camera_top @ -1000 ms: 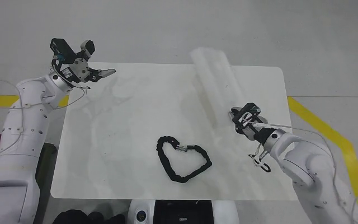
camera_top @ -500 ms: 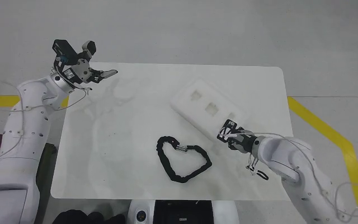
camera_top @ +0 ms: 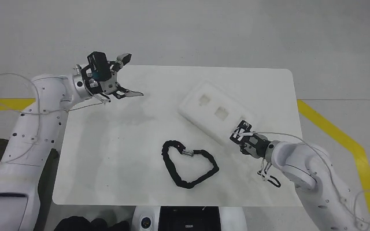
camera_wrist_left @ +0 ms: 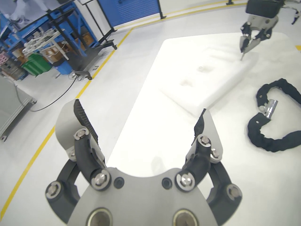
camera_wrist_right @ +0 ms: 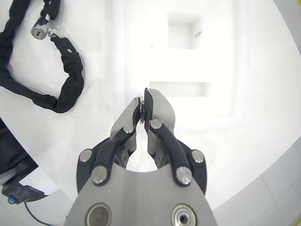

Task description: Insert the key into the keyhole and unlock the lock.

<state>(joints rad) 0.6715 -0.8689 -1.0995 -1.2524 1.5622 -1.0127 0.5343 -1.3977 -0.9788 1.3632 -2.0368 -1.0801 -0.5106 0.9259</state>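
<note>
Right wrist view has the right gripper (camera_wrist_right: 142, 96) pinched shut on the key (camera_wrist_right: 141, 113), over the near end of the white foam tray (camera_wrist_right: 221, 55). From the top, the chain lock (camera_top: 189, 164) lies at its 8 o'clock, its keyhole cylinder (camera_top: 188, 153) untouched. Farther off, the left gripper (camera_wrist_left: 141, 116) hangs open at the 10 o'clock corner of the table (camera_top: 115, 173). The key is grasped; insertion and turning remain.

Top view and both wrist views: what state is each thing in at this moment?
Tray: flat on the table.
Key: pinched in the right hand, over the tray's end.
Chain lock: flat on the table, loop closed.
Keyhole: nothing in it.
Left hand: open, holding nothing.
Right hand: shut on the key.
</note>
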